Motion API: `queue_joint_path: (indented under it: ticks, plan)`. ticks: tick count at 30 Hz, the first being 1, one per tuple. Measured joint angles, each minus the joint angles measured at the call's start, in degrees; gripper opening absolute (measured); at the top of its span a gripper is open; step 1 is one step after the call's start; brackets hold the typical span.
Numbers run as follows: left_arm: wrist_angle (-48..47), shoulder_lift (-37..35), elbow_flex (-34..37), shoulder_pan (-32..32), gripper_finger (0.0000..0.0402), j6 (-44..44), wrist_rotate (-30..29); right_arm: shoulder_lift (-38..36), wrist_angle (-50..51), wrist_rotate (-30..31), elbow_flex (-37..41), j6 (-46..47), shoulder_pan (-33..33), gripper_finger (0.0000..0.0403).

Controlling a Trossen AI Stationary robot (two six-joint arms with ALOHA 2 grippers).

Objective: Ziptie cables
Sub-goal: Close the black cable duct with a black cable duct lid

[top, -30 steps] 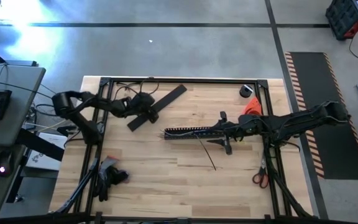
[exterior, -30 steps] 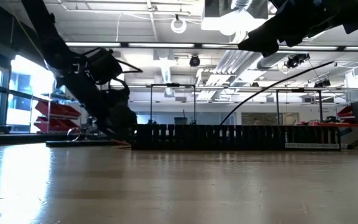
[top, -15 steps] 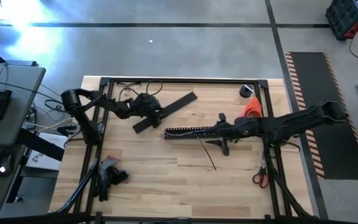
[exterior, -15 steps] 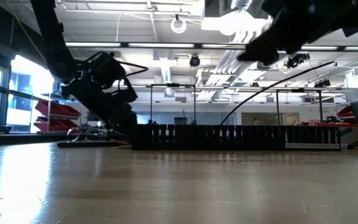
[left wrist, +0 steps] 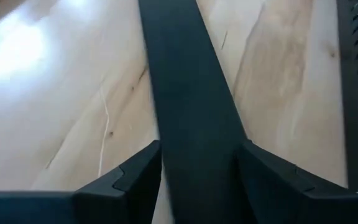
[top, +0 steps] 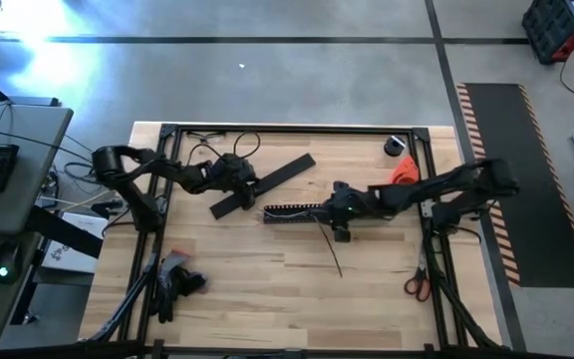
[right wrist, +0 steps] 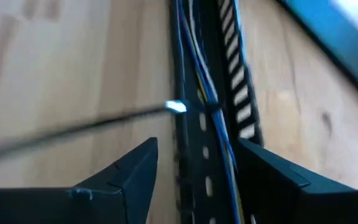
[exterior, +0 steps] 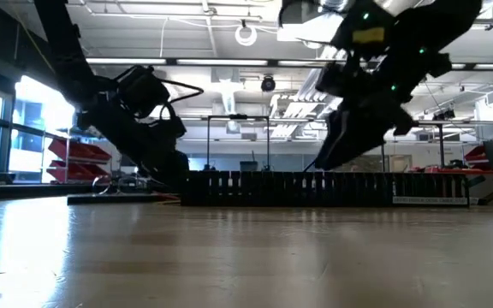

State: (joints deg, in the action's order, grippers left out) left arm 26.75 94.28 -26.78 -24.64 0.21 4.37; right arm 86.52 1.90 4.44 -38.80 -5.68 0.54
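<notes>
A flat black strip lies slantwise at the table's far left, and my left gripper is shut on it. A black slotted channel lies mid-table with the cables, blue, white and yellow wires, running along inside it. My right gripper hangs open over the channel's middle. In the right wrist view its fingers stand on either side of the channel. A thin dark strand sticks up into the air just near of it, and its bright tip reaches the channel. My left gripper pinches the flat strip by its two long edges, toward the strip's left end. The fingers slant down from the table's left and point along the strip. The strip runs on ahead, low over the wood.
Red-handled scissors lie at the near right. An orange object and a black roll sit at the far right, and a black tool at the near left. A black metal frame rims the tabletop.
My right gripper has come down and toward the table's left, tipping its fingers downward, and now hangs over the channel's middle. My left gripper has shifted a little toward the right with the flat strip, which has slid and turned slightly on the table.
</notes>
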Motion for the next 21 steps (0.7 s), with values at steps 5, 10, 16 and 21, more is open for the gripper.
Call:
queue_joint_path:
  ticks: [5,10,16,21]
  plan:
    - [-1.15,-7.95,-0.2,1.47,0.0188,-0.17,-0.14,4.18,0.56,-2.31,-0.62,2.38,1.42,0.0144]
    - [-3.87,-16.29,-0.21,4.15,0.0188,-0.56,-1.35,6.69,-2.59,-5.48,-0.62,4.22,-0.63,0.0039]
    - [-8.94,-24.97,-0.26,10.1,0.0188,-4.36,-8.14,10.82,-6.02,-7.29,-5.45,13.08,-7.12,0.0008]
    - [-11.99,-28.65,-0.29,16.97,0.0188,-9.63,-13.25,18.7,-5.63,-7.1,-15.47,17.08,-12.49,0.0002]
